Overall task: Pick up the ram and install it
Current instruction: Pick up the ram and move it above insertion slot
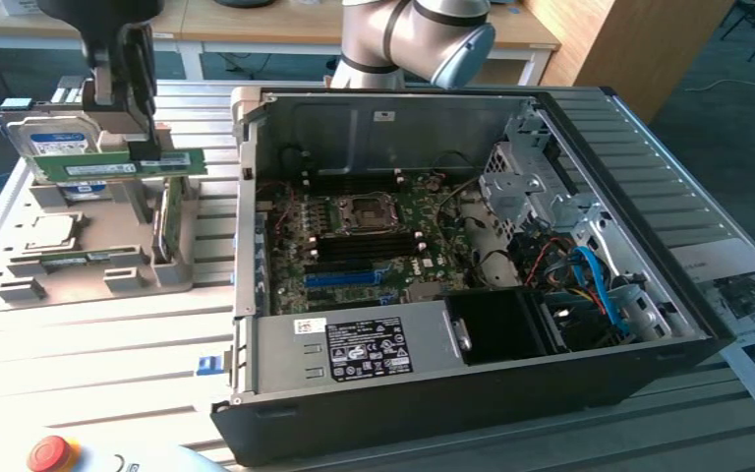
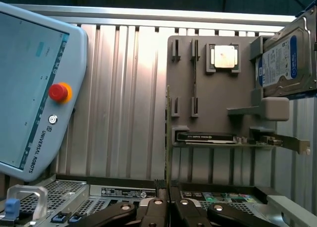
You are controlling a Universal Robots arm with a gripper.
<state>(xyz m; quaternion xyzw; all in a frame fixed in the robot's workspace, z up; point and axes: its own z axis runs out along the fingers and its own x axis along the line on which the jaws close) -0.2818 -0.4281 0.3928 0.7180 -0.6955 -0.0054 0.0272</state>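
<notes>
While the open computer case takes up the middle of the exterior view, the gripper hangs at that view's left, above the grey parts holder. Its fingers are clamped on the ram, which is held level in the air, one end pointing toward the case, just in front of the hard drive with the blue label. Below the ram, a broader green expansion card stands on edge in the holder. Inside the case the motherboard lies bare, and the robot arm rises behind the far wall. In the wrist view, the gripper has its black fingers pressed close together, and the ram appears edge-on as a thin strip running out from between them along the holder's side. A square processor chip sits on the holder, and a teach pendant with a red button lies beside it on the ribbed table.
</notes>
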